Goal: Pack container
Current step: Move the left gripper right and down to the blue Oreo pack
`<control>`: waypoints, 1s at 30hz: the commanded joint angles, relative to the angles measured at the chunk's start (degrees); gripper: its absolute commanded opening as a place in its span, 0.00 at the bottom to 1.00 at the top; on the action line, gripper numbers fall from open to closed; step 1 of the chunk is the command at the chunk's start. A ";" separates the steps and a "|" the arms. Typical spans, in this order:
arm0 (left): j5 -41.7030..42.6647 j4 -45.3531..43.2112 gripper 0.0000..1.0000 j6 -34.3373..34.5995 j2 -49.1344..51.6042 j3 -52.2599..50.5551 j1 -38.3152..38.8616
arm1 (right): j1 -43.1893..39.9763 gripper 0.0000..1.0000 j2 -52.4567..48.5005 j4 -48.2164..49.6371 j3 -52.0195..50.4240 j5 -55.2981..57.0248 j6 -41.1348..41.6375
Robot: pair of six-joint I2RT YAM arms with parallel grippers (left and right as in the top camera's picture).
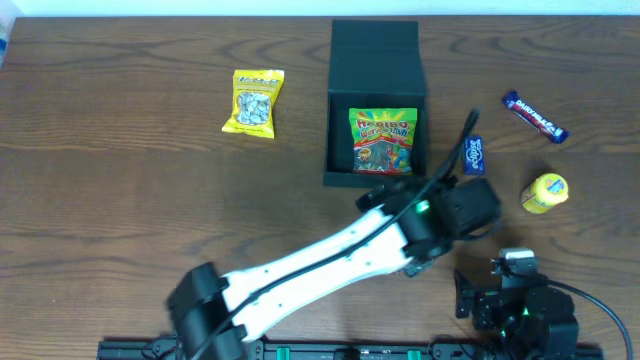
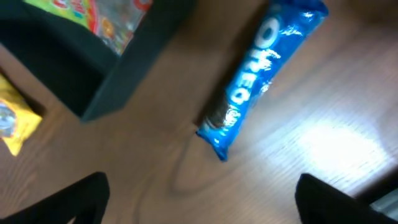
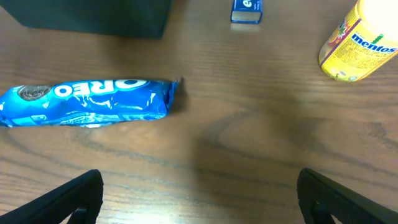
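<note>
Lying beside the container point(image 2: 137, 68), the Oreo pack point(image 2: 258, 81) leaves a gap.

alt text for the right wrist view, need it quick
A shiny blue Oreo biscuit packet lies flat on the brown wooden table, left of centre, beyond the open right gripper. Farther back are a yellow Mentos bottle, a small blue packet and the dark teal-black box.

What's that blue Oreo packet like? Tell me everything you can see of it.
The Oreo packet is a long, slim, glossy blue wrapper with white lettering and a cookie picture near one end, its ends crimped. It looks sealed and full. It lies flat on the wooden table, just off a corner of the dark container but apart from it. Nothing except the table touches it.
</note>
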State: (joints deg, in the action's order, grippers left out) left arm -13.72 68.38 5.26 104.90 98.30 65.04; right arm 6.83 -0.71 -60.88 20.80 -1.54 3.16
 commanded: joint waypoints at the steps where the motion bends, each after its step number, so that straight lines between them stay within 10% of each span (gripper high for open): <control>1: -4.57 -5.31 0.95 -3.13 -6.34 -8.79 -0.09 | -0.55 0.99 0.33 -0.39 -0.39 -0.24 -0.68; 9: 3.91 -18.32 0.95 -15.06 -8.63 -19.08 -0.17 | -0.55 0.99 0.33 -0.39 -0.39 -0.22 -0.68; 30: 19.96 -26.08 0.95 -18.60 2.84 -21.31 -7.98 | -0.55 0.99 0.33 -0.39 -0.39 -0.24 -0.68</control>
State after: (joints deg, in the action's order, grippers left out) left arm 2.24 42.54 -12.08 106.72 77.25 57.80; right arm 6.83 -0.71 -60.88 20.80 -1.56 3.16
